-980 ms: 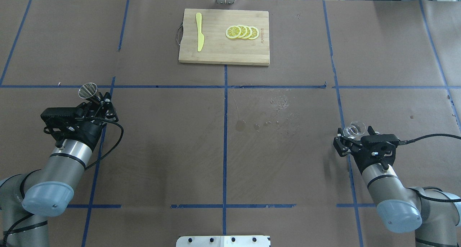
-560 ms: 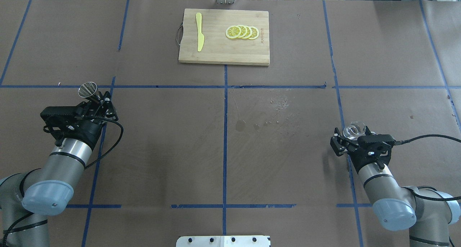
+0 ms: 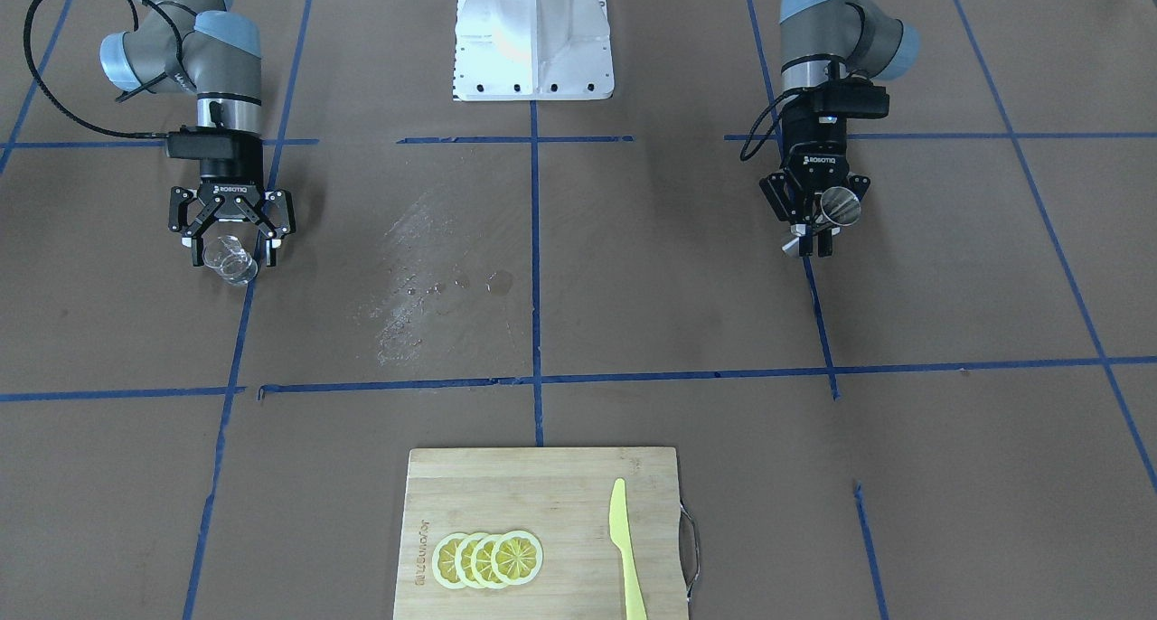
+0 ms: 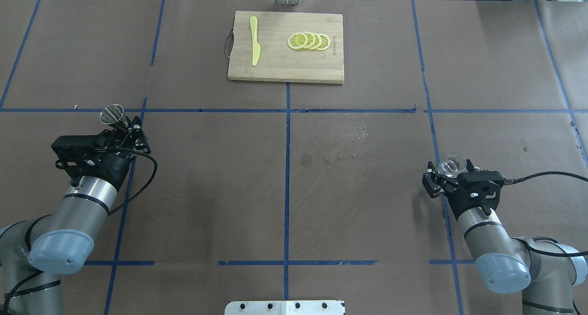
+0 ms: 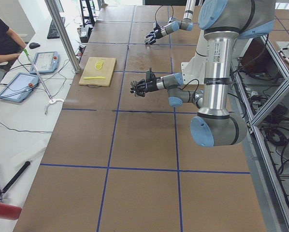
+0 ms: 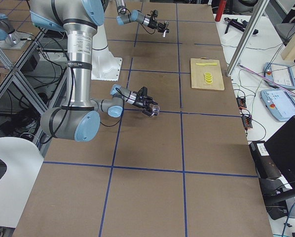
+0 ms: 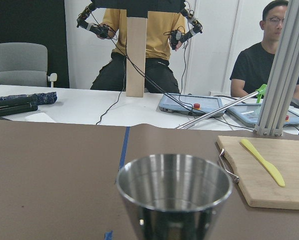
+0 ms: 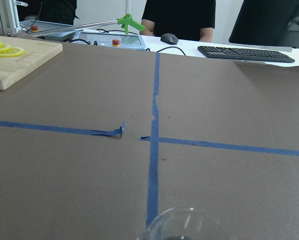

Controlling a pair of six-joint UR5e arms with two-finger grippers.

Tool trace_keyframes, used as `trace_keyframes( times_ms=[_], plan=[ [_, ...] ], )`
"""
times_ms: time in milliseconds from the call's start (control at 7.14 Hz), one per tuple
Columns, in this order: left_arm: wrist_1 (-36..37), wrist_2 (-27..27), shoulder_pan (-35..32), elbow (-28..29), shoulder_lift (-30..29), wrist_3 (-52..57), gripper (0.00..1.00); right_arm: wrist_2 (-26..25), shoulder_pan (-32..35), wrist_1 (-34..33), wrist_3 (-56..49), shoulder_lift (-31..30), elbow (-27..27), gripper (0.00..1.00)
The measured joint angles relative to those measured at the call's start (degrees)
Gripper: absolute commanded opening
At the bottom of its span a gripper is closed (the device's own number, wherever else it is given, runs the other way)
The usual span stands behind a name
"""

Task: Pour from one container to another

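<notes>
The steel jigger [image 4: 113, 115] is upright, with my left gripper [image 4: 127, 125] shut on its narrow waist at the left of the table. In the front view the jigger [image 3: 837, 207] and left gripper [image 3: 811, 238] are on the right. Its open top shows in the left wrist view [image 7: 174, 187]. At the right side, the clear glass cup [image 4: 451, 165] stands between the wide-spread fingers of my right gripper [image 4: 451, 171], which is open around it. From the front the glass [image 3: 230, 266] has a small gap to each finger of the right gripper [image 3: 231, 256]. Only its rim [image 8: 177, 224] shows in the right wrist view.
A wooden cutting board [image 4: 285, 69] lies at the far middle with lemon slices [image 4: 308, 41] and a yellow plastic knife [image 4: 254, 40]. Wet spots [image 4: 340, 145] mark the brown paper near the centre. People sit and stand beyond the far edge [image 7: 262, 60].
My right arm has shifted a little to the left around the glass, which stayed in place. The left arm and the jigger have not moved.
</notes>
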Motion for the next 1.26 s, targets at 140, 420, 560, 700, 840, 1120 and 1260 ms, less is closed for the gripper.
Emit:
trace_keyframes(
  times_ms=[140,420,560,700,840,1120,1260],
  plan=[
    [0.0,0.0,0.0,0.1,0.0,0.0,0.00,0.0,0.0,0.0,0.0,0.1,-0.1,0.99],
    [0.0,0.0,0.0,0.2,0.0,0.0,0.00,0.1,-0.1,-0.1,-0.1,0.2,-0.2,0.99],
    [0.0,0.0,0.0,0.3,0.0,0.0,0.00,0.1,0.0,-0.1,-0.1,0.2,-0.2,0.99],
    [0.0,0.0,0.0,0.4,0.0,0.0,0.00,0.2,0.0,-0.1,0.0,0.2,-0.2,0.99],
    [0.0,0.0,0.0,0.5,0.0,0.0,0.00,0.3,0.0,-0.1,0.0,0.2,-0.3,0.99],
    [0.0,0.0,0.0,0.7,0.0,0.0,0.00,0.4,0.5,-0.2,0.0,0.2,-0.3,0.98],
    [0.0,0.0,0.0,0.7,0.0,0.0,0.00,0.6,1.1,-0.2,-0.1,0.2,-0.3,0.98]
  ],
)
